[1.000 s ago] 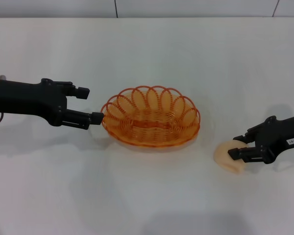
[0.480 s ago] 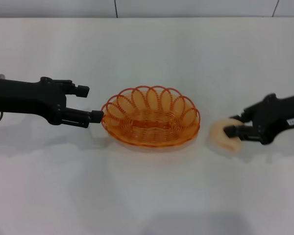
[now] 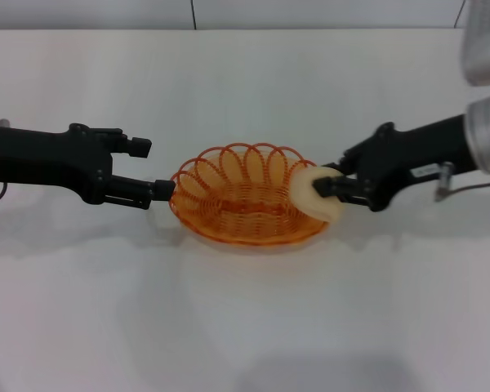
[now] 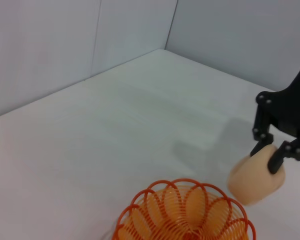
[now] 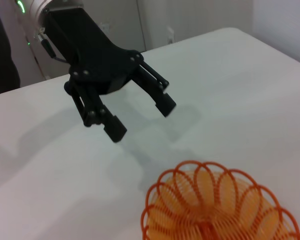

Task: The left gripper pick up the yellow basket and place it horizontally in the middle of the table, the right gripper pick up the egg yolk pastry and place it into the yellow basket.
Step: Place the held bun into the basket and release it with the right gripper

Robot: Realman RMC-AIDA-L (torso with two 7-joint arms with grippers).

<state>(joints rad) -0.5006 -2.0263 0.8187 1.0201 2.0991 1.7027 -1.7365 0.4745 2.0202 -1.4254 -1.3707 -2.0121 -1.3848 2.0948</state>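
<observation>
The yellow basket (image 3: 251, 194) lies lengthwise across the middle of the white table (image 3: 245, 327). My left gripper (image 3: 153, 168) stands open just beyond the basket's left end, its nearer fingertip close beside the rim, with nothing between its fingers. My right gripper (image 3: 331, 180) is shut on the egg yolk pastry (image 3: 314, 196), a pale cream lump held over the basket's right rim. The left wrist view shows the basket (image 4: 185, 215) with the pastry (image 4: 255, 177) hanging from the right gripper (image 4: 268, 157) just beyond it. In the right wrist view the open left gripper (image 5: 141, 119) hovers past the basket (image 5: 215, 207).
A grey wall (image 3: 229, 12) runs along the table's far edge. Both black arms reach in low from the two sides. Bare white tabletop lies in front of and behind the basket.
My right gripper has lifted the pastry from the table at the right and carried it left to the basket's right rim. The left gripper has barely moved.
</observation>
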